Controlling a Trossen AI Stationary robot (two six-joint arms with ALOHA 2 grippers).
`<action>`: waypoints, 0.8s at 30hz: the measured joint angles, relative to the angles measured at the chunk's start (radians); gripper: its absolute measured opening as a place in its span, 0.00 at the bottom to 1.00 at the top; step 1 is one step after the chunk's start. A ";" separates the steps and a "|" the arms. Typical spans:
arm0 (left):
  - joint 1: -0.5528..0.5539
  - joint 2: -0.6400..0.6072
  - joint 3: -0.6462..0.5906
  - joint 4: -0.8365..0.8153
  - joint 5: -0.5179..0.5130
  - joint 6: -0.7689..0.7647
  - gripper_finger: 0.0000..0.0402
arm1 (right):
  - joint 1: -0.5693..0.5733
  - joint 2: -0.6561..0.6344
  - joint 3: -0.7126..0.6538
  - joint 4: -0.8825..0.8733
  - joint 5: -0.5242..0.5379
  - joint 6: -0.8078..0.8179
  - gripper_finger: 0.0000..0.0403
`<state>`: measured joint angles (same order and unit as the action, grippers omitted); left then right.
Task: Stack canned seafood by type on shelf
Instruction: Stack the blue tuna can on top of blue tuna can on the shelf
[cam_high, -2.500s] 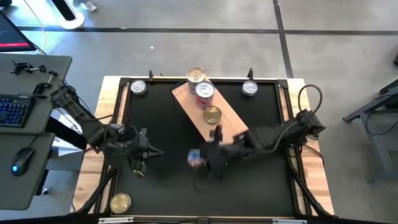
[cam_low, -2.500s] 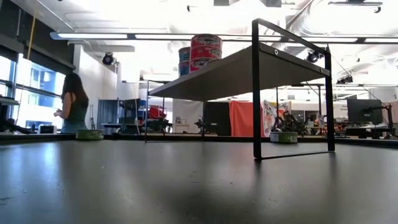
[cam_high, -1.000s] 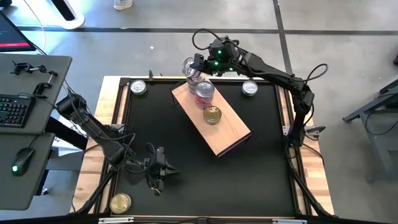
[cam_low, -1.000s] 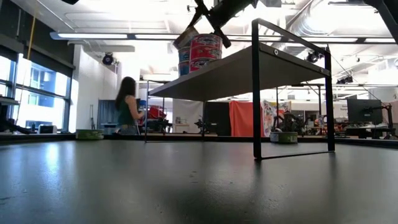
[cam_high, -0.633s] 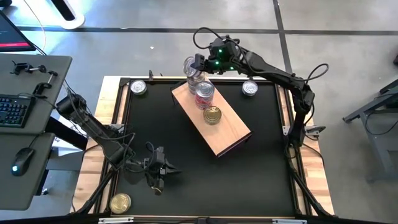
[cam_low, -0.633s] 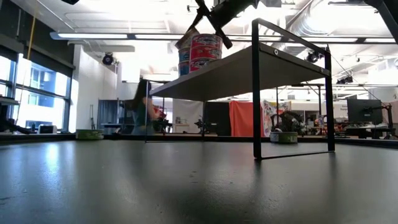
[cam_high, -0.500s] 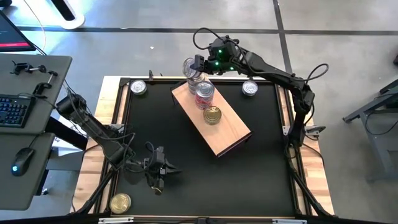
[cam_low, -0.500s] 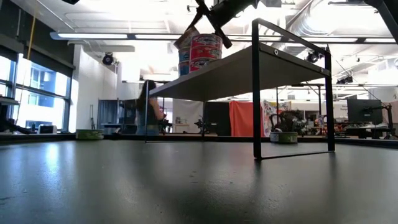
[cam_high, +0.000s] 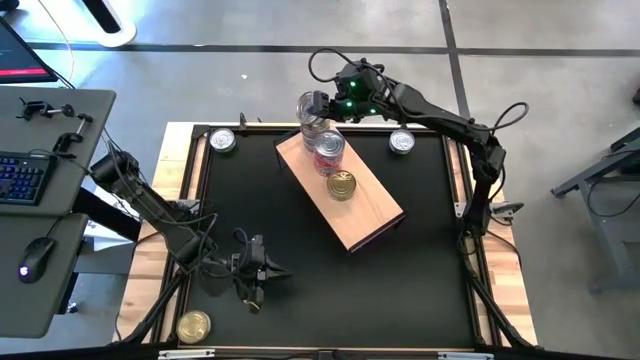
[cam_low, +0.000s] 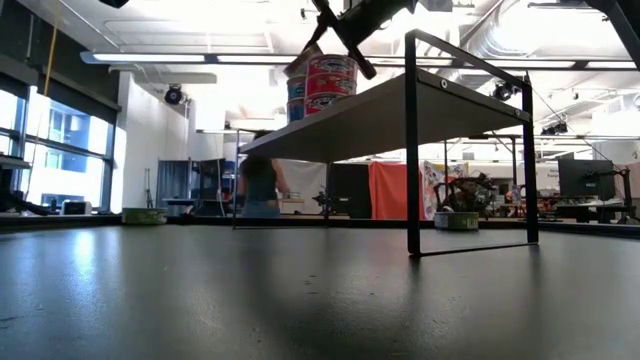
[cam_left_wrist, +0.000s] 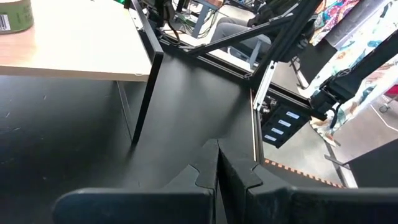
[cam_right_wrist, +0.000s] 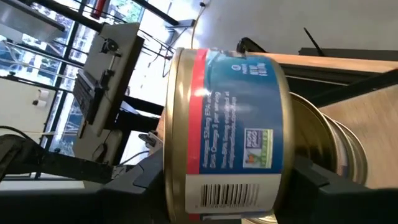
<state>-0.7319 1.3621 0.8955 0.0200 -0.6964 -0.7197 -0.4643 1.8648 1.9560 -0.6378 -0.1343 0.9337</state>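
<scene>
Canned seafood tin (cam_right_wrist: 227, 127) with a blue and red label sits clamped in the right end effector (cam_high: 318, 104) above the shelf's (cam_high: 370, 205) far-left end, while the left end effector (cam_high: 252, 287), fingers pressed together, waits near the desk's near-left corner.

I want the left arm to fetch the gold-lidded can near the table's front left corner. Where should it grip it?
Grip the gold-lidded can by its round side wall, coming straight down from above. It lies flat, lid up, alone on the table, so opposite sides are free. The left pincer is shut and would need opening first.
</scene>
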 joint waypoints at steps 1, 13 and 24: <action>0.000 0.000 0.000 0.000 0.000 0.006 0.00 | 0.000 0.000 0.000 -0.006 -0.001 0.000 0.48; 0.000 0.000 0.000 0.000 0.000 0.015 0.00 | 0.000 0.001 0.000 -0.024 -0.006 0.007 0.66; 0.000 0.000 0.000 0.000 0.000 0.016 0.00 | 0.000 0.001 0.000 -0.017 -0.119 0.004 0.73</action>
<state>-0.7319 1.3617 0.8955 0.0200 -0.6960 -0.7040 -0.4641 1.8656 1.9560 -0.6544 -0.2530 0.9374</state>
